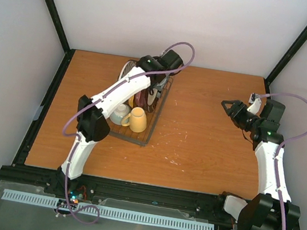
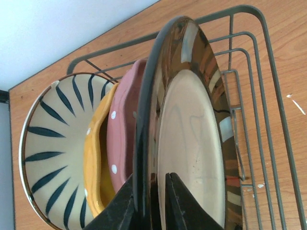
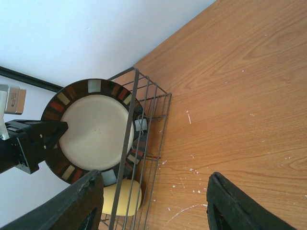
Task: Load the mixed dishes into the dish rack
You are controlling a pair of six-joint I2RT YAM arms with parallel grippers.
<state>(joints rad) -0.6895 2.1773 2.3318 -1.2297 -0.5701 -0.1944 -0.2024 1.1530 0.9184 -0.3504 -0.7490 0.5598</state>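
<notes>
One dark-rimmed plate [image 2: 192,143] stands racked, clamped by left end effector [image 2: 149,188] (right end effector [image 3: 154,184] gapes empty).

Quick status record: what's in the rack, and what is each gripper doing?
rack: holds striped plate, orange-yellow plate, pink plate and dark-rimmed plate upright in a row, with yellow mug and small bowl at the near end
left gripper: fingers straddle the dark-rimmed plate's rim; gripping or releasing unclear
right gripper: open, empty, over the table
</notes>
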